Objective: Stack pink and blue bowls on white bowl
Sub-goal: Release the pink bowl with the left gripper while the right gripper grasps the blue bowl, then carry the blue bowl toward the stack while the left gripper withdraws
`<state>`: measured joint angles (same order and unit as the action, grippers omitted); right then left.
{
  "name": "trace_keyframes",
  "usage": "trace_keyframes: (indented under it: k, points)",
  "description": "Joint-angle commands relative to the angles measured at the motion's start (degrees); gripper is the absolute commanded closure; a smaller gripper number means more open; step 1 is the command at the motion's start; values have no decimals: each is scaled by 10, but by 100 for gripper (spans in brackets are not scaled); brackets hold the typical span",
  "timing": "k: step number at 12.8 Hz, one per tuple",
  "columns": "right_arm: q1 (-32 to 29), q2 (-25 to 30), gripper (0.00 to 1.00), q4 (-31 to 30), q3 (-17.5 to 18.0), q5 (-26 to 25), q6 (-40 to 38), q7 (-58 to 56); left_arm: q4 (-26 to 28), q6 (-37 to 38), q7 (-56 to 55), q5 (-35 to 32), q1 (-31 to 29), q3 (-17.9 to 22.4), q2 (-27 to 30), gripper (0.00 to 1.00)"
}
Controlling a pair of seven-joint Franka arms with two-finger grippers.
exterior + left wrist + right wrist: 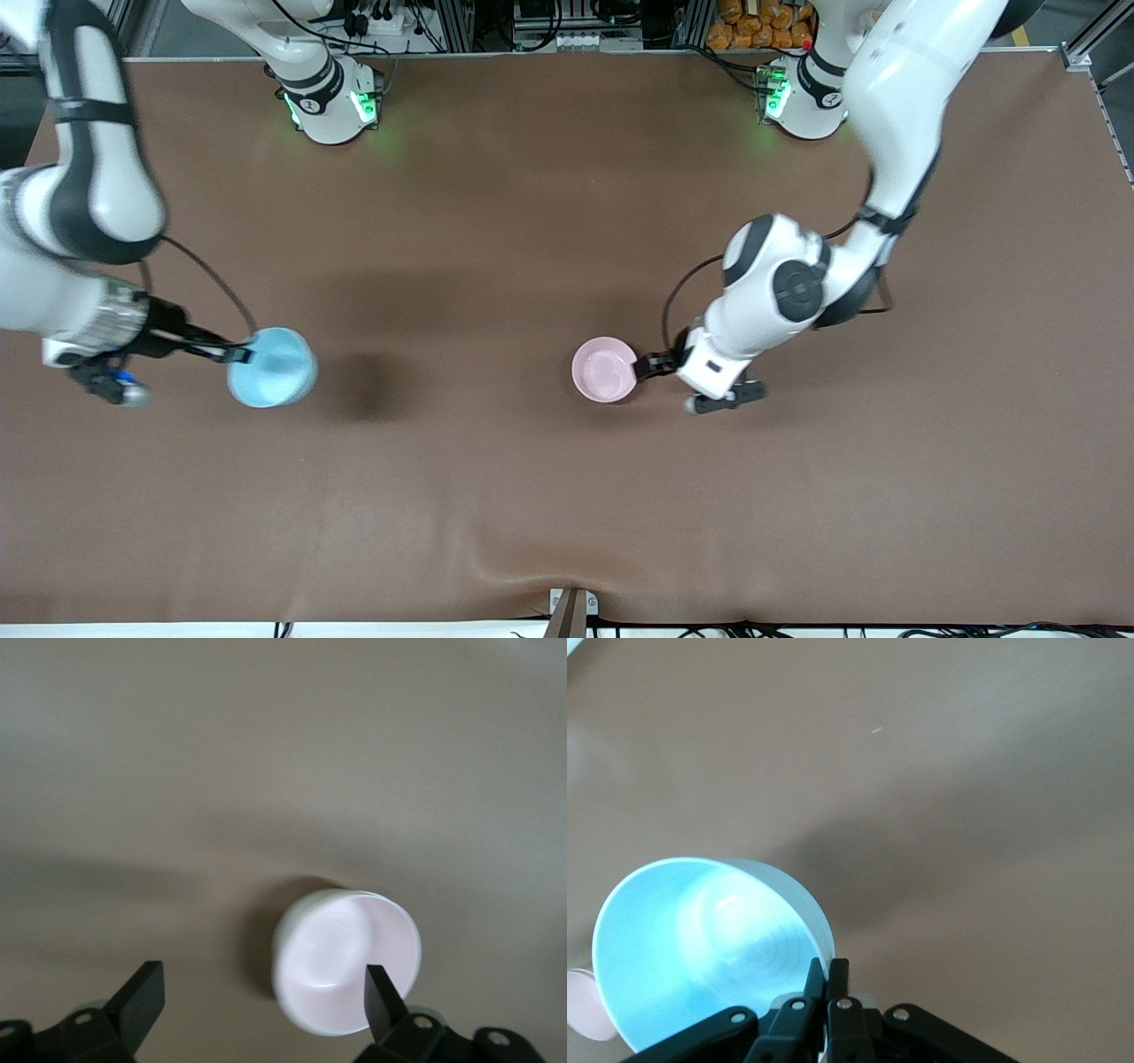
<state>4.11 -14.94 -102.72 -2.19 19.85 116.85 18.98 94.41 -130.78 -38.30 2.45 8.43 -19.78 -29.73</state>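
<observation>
The blue bowl (273,368) (700,948) hangs tilted above the table toward the right arm's end, and its shadow falls beside it. My right gripper (239,354) (828,970) is shut on its rim. The pink bowl (605,369) (345,957) sits upright near the table's middle. My left gripper (663,361) (263,997) is open well above it, gripping nothing. In the left wrist view the pink bowl's outer wall looks whitish. I cannot tell whether that is the white bowl under it, and no separate white bowl shows.
A brown cloth (567,221) covers the whole table. The two arm bases (332,102) (802,97) stand along the edge farthest from the front camera. A small clamp (571,610) sits at the nearest edge.
</observation>
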Motion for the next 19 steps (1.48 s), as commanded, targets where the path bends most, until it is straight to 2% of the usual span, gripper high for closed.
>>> trace_keyframes:
  k: [1, 4, 8, 10, 12, 17, 19]
  points:
    - [62, 18, 100, -13, -6, 9, 31, 89, 22, 111, 8, -19, -38, 28, 125, 0]
    - [152, -4, 100, -2, -5, 7, 83, 196, 21, 200, 65, -20, -103, 29, 199, 0]
    - [269, -122, 100, 120, -8, -14, 94, 418, 22, 286, 122, -19, -169, 30, 258, 0]
    - [302, -172, 100, 174, -7, -56, 96, 513, 26, 298, 141, -20, -198, 29, 279, 0]
    - [328, -209, 100, 207, -7, -67, 114, 576, 27, 298, 163, -18, -215, 29, 285, 0]
    - [382, -233, 100, 205, -9, -69, 167, 642, 25, 340, 218, -15, -243, 31, 327, 0]
    - [392, -241, 100, 202, -9, -91, 178, 676, 20, 345, 234, -15, -250, 32, 336, 0]
